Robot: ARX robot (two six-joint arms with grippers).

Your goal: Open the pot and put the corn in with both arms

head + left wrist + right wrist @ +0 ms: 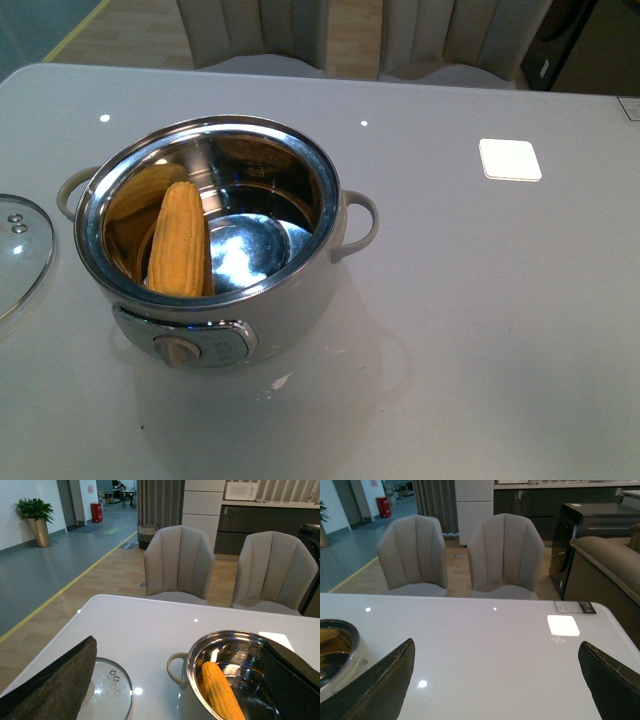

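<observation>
The yellow-orange corn cob (180,252) leans inside the cream-white round electric pot (300,300), with the glass lid (20,250) beside it. Both black grippers, left (175,680) and right (495,680), are spread apart and empty; a careless retreat is unlikely to knock the pot's handle

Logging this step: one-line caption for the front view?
Corn leaning inside the open pot, glass lid on the table beside it.

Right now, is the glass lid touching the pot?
Apart. In the front view a strip of bare table separates the glass lid from the pot and its near side handle; the left wrist view shows the same gap.
</observation>
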